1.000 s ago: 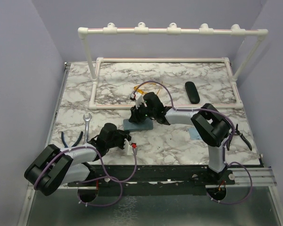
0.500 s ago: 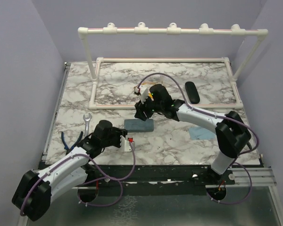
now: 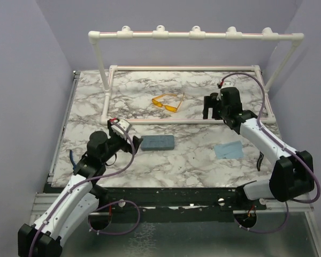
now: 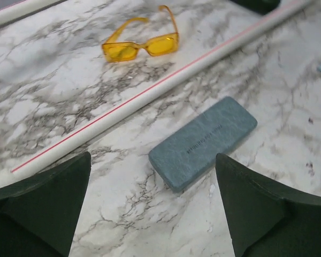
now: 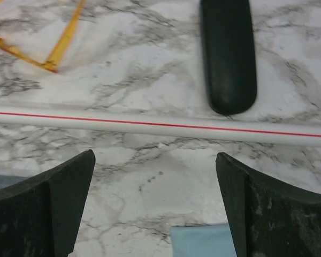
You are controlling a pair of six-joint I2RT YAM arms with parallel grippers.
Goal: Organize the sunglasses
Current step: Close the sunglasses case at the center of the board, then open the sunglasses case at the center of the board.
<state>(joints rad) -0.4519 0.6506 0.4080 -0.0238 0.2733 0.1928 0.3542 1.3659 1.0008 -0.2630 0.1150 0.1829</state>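
The yellow-orange sunglasses (image 3: pixel 167 103) (image 4: pixel 142 45) lie unfolded on the marble inside the white pipe frame, with nothing touching them. One yellow arm (image 5: pixel 61 45) also shows at the top left of the right wrist view. My left gripper (image 3: pixel 132 141) (image 4: pixel 152 158) hovers open just left of the grey-blue case (image 3: pixel 158 142) (image 4: pixel 203 140), nothing between its fingers. My right gripper (image 3: pixel 211 110) (image 5: pixel 155 155) is open and empty above the front pipe, near the black oval case (image 5: pixel 228 53). That arm hides the case in the top view.
A white pipe rail (image 3: pixel 160 122) (image 4: pixel 150 93) (image 5: pixel 160 126) separates the sunglasses from the grey-blue case. A light blue cloth (image 3: pixel 228 150) (image 5: pixel 203 241) lies at the front right. Blue-handled pliers (image 3: pixel 72 159) lie by the left arm. A tall pipe rack (image 3: pixel 195 35) spans the back.
My right gripper swung right, from above the grey-blue case to the black case, uncovering the yellow sunglasses. My left gripper moved back and left. Both jaws opened wide.
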